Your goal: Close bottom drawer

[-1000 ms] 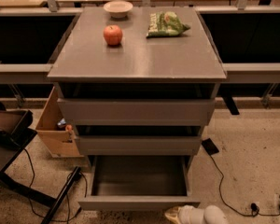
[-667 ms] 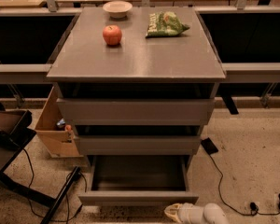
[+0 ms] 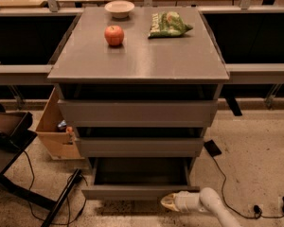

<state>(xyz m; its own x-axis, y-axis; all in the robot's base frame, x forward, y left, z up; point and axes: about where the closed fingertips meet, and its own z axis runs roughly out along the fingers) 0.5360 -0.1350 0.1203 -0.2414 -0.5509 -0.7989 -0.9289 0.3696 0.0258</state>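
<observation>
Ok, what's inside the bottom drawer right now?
The bottom drawer shows only bare grey floor; its rear runs under the middle drawer, out of sight. The gripper is by its front panel, right of centre.

My claw [image 3: 169, 202] sits low by the front of the bottom drawer [image 3: 132, 192], right end; its arm [image 3: 220, 213] runs off my lower edge. The tray's back is lost in shadow under the middle drawer [image 3: 139, 146]. The table [image 3: 146, 56] hides part of the cardboard box [image 3: 54, 126]. I can't read the print on the green bag [image 3: 168, 24].
</observation>
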